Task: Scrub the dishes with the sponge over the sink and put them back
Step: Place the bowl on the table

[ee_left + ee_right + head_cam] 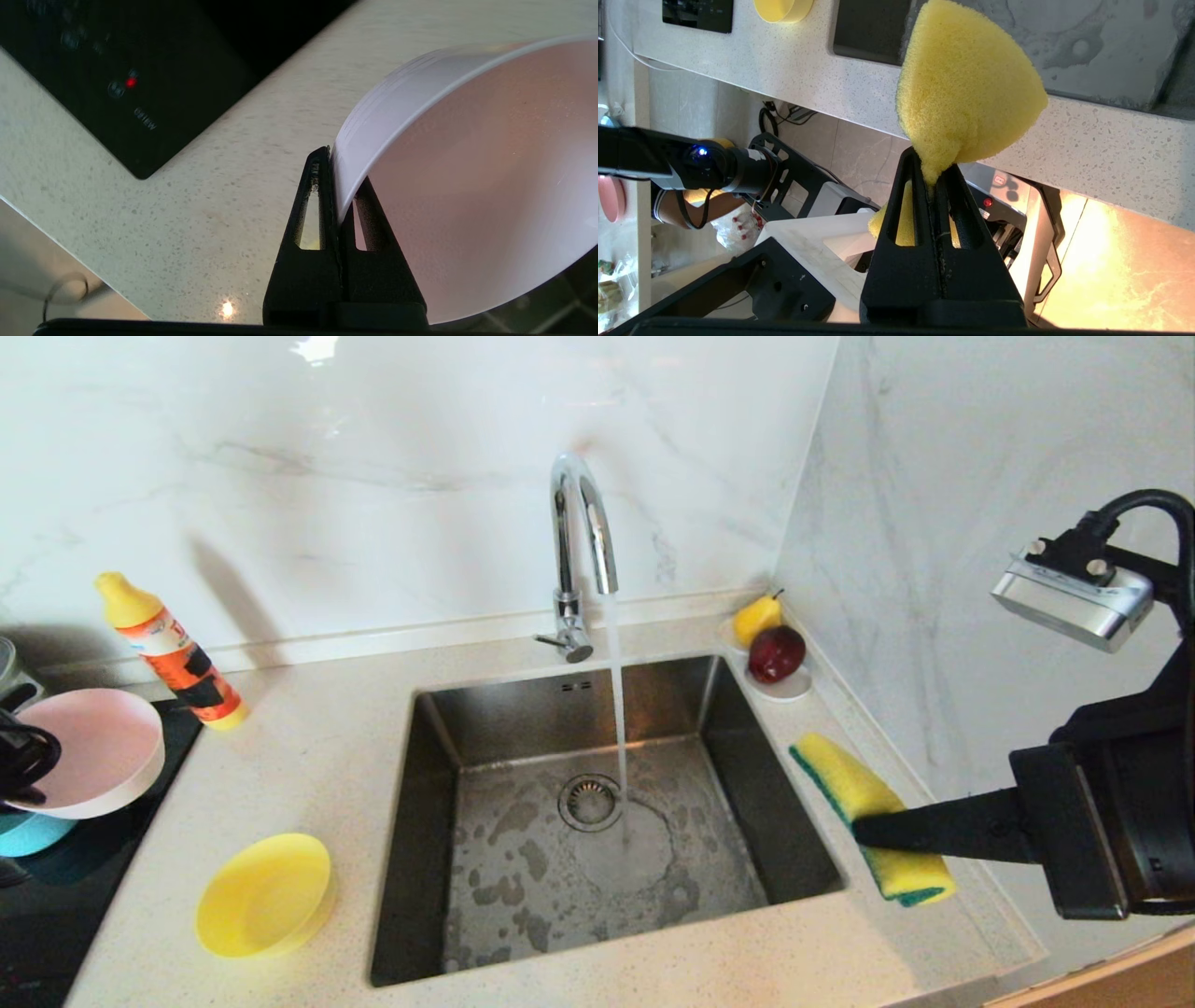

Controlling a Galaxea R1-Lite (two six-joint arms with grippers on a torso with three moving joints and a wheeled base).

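My left gripper (337, 186) is shut on the rim of the pink bowl (472, 186), which hangs tilted at the far left (89, 751) over the black hob. Under it lies the light blue bowl (33, 833). The yellow bowl (264, 894) rests on the counter left of the sink (523, 728). Water runs from the chrome tap (579, 537) into the basin. My right gripper (864, 828) is shut on the sponge (868, 817), yellow with a green side, held over the counter right of the sink; in the right wrist view the sponge (966, 88) bulges from the pinched fingers (906, 186).
An orange-and-yellow detergent bottle (173, 653) stands at the back left. A white saucer (782, 687) with a yellow pear (756, 618) and a red apple (776, 653) sits at the sink's back right corner. The black hob (117, 70) lies left; marble walls close the back and right.
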